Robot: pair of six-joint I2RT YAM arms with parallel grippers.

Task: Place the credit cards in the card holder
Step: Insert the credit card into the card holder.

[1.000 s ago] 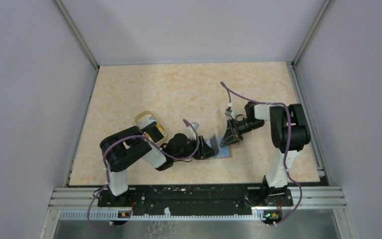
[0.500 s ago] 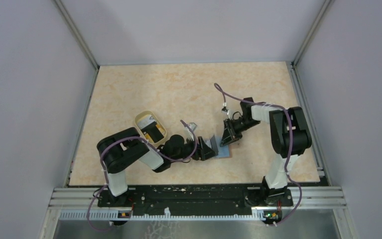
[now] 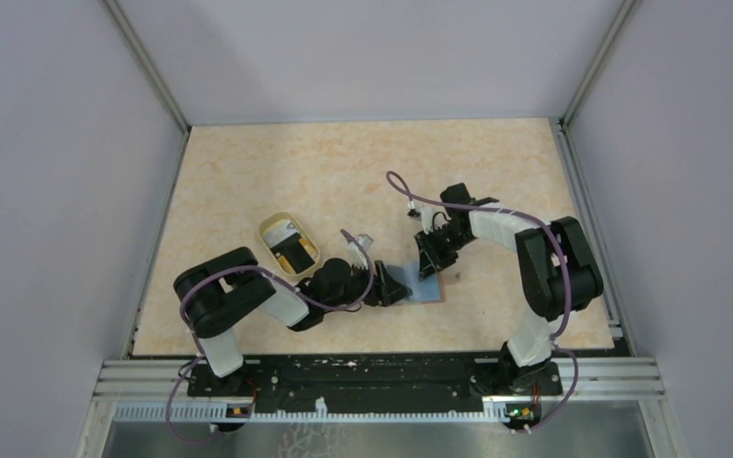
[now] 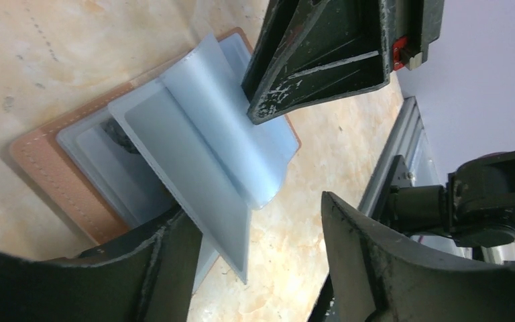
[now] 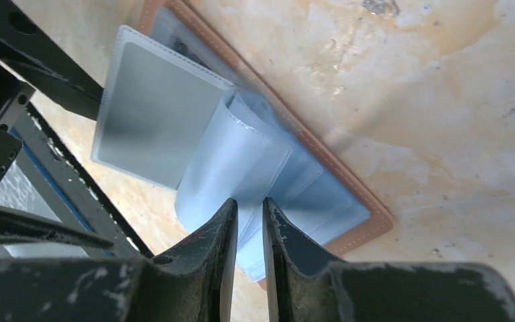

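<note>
Here the card holder (image 5: 308, 181) lies opened flat on the marbled table (image 5: 409, 80), long axis diagonal in the right wrist view; glossy blue sleeves (image 5: 154, 121) fan upward; right gripper (image 5: 248, 208) seemingly pinches one; left gripper (image 4: 255, 215) gapes.

The card holder (image 3: 429, 290) lies on the table (image 3: 344, 162), the tray (image 3: 269, 227) to its left.

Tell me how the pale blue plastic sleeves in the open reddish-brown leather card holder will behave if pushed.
Probably floppy: one sleeve curls upward unsupported. Likely slippery, given its glossy sheen. The card holder lies flat and thin, so may slide.
</note>
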